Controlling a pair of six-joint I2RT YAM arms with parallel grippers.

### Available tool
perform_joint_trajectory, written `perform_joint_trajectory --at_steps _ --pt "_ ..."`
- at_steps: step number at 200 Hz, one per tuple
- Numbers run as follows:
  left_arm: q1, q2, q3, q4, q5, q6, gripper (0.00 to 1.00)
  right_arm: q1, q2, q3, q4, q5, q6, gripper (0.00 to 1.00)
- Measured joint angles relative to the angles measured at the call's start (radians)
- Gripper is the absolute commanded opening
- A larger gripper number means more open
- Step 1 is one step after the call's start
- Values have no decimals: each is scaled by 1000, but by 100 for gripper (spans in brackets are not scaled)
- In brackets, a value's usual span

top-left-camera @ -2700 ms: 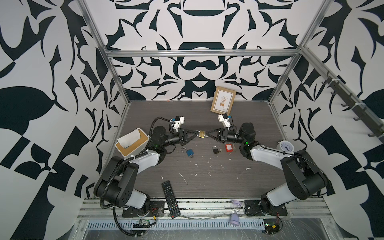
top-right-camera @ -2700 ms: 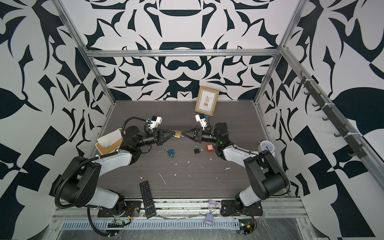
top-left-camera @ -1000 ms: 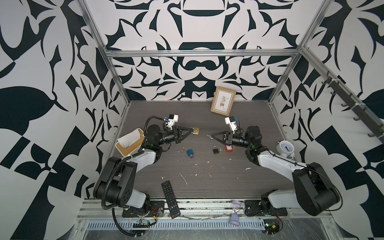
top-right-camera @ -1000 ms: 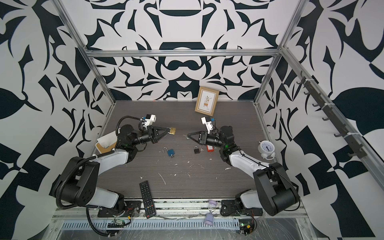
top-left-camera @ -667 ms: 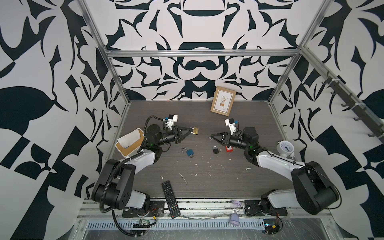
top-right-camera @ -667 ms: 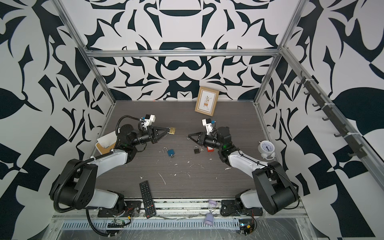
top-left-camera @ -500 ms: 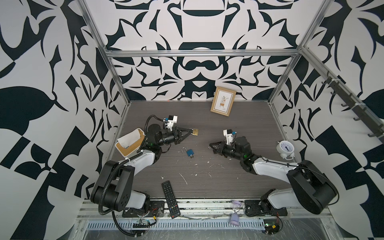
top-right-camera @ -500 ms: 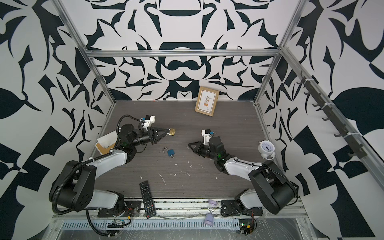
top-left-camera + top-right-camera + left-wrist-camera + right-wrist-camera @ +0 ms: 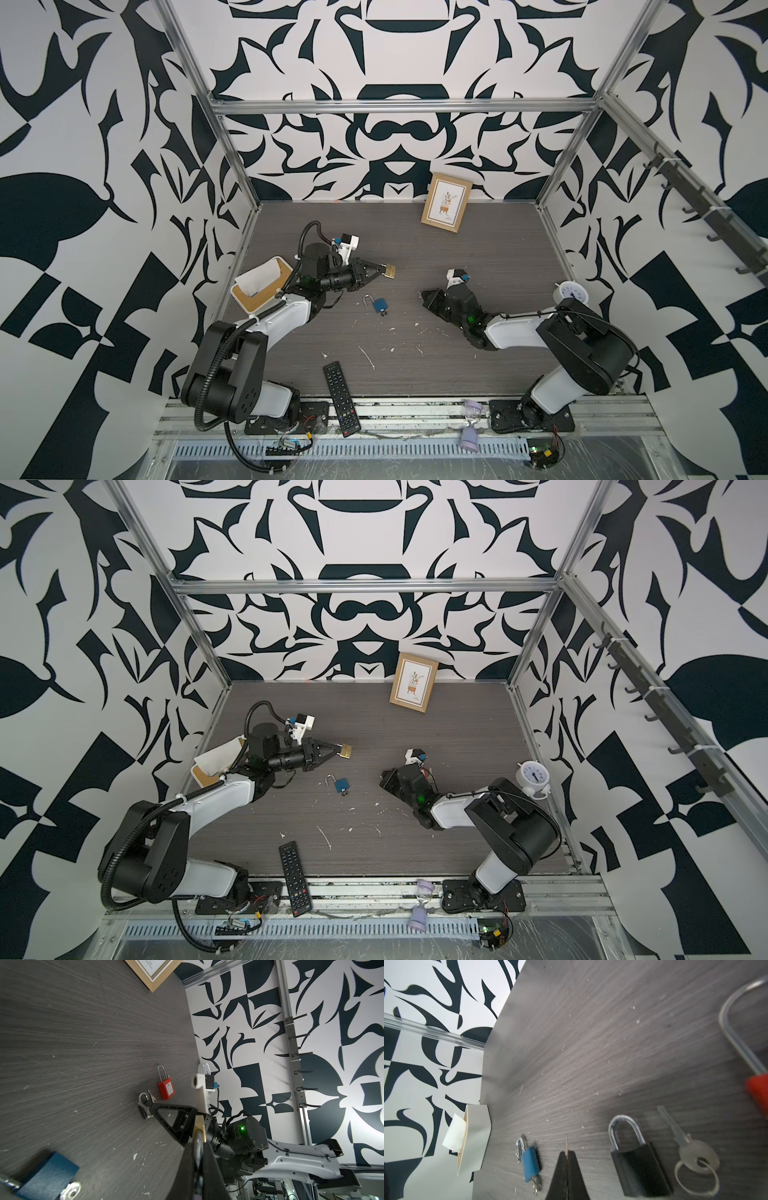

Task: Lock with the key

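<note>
My left gripper point(image 9: 379, 273) is shut on a small brass padlock point(image 9: 389, 272), held above the table in both top views; in the left wrist view the brass body point(image 9: 199, 1129) sticks out past my fingers. My right gripper point(image 9: 424, 296) is low over the table, shut on a thin metal key point(image 9: 566, 1142) seen edge-on, poking out between the closed fingertips. The right gripper point(image 9: 566, 1154) sits beside a black padlock point(image 9: 637, 1169). The two grippers are well apart.
A blue padlock point(image 9: 380, 304) with open shackle and a key in it lies between the arms. A red padlock point(image 9: 165, 1089) and a loose key on a ring point(image 9: 691, 1151) lie by the black one. Picture frame point(image 9: 446, 206), remote point(image 9: 340, 392), clock point(image 9: 572, 292), tissue box point(image 9: 259, 284).
The grippers had met in the middle, then parted. Over the last second my right gripper dropped and came forward to the table by the black padlock. The left barely moved.
</note>
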Motion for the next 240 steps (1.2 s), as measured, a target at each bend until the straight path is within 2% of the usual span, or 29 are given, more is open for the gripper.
perform_joint_trajectory --at_steps 51,90,106,140,160,183,206,240 --pt "-18 21 21 -60 -2 65 0 0 123 36 2 16 -2 0" --pt "-23 58 53 -98 11 108 0 4 151 43 22 14 23 30" --pt "-25 81 97 -156 18 147 0 4 131 47 10 18 19 37" --pt "-51 187 329 -448 11 356 0 4 -37 11 -101 57 19 39" --pt "-78 323 502 -618 14 510 0 3 -196 -5 -177 86 6 39" --pt "-116 483 612 -776 -18 648 0 3 -349 -6 -251 127 -23 39" --pt "-155 609 666 -883 -49 725 0 -2 -449 -13 -316 153 -47 39" --pt "-191 685 710 -981 -58 779 0 -8 -505 -49 -370 164 -68 39"
